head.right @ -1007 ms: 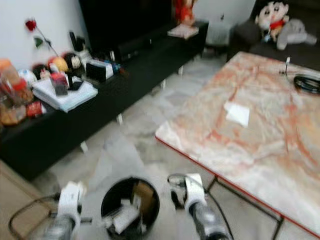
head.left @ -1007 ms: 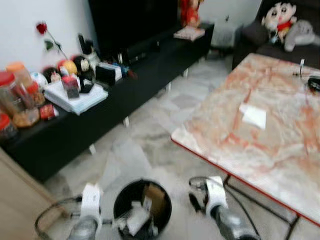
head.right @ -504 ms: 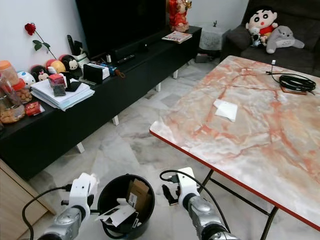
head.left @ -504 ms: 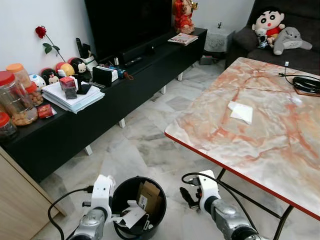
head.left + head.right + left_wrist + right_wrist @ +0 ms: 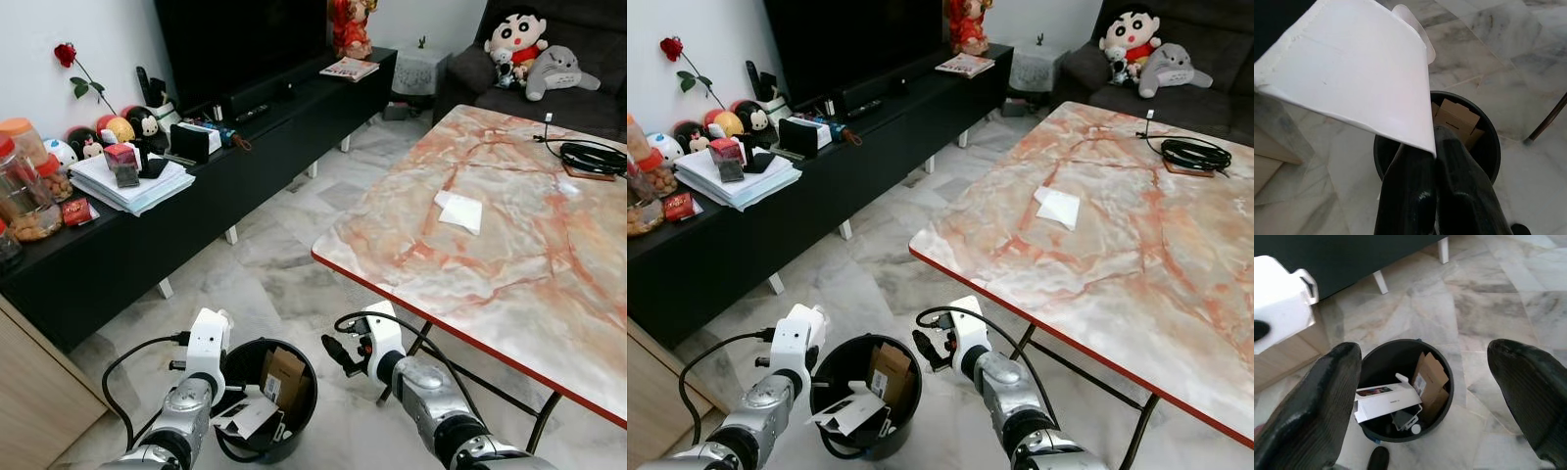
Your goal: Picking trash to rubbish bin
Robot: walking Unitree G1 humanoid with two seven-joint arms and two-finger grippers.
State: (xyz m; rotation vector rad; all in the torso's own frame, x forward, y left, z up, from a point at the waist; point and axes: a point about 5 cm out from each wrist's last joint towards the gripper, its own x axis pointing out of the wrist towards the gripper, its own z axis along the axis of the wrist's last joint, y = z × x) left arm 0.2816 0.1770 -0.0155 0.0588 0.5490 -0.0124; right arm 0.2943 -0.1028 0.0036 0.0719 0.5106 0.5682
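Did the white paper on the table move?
No. The white paper lies on the same patch of the marble table, at the same orange vein; the camera shifted instead.

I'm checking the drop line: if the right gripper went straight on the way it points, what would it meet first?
Probably the floor beyond the black bin: the open right gripper points past its mouth, with the white box on top inside.

I see bare marble floor [image 5: 284, 274] between the black TV cabinet [image 5: 147, 245] on my left and the marble table [image 5: 490, 245] on my right, a wide lane to move through. Low in front, the black bin [image 5: 257, 364] sits on that floor, its mouth partly blocked by a brown carton [image 5: 284, 375] and a white box [image 5: 1388, 401]. Table legs [image 5: 549, 446] crowd the right side.
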